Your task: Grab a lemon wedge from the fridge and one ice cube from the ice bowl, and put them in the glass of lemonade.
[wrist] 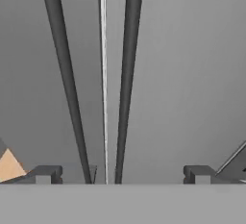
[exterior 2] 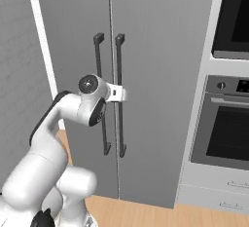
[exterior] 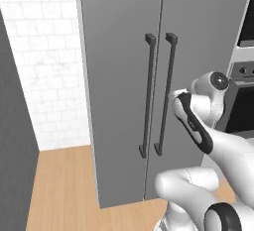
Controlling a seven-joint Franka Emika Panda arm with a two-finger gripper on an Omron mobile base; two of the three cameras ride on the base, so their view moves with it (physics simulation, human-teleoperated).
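The arm [exterior 2: 73, 111] rises from the lower left of the right base view, its end effector [wrist: 122, 174] spread wide and holding nothing, fingertips [wrist: 44, 174] low in the hand view astride both handles. Just beyond stands the fridge [exterior: 119, 76], filling the frame's centre, doors shut. Its two dark handles [exterior: 148, 96] run upright beside the middle seam. The oven [exterior 2: 228, 123] sits at the right edge.

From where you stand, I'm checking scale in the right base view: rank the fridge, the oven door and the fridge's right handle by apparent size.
1. the fridge
2. the oven door, cut off by the frame edge
3. the fridge's right handle, long but thin
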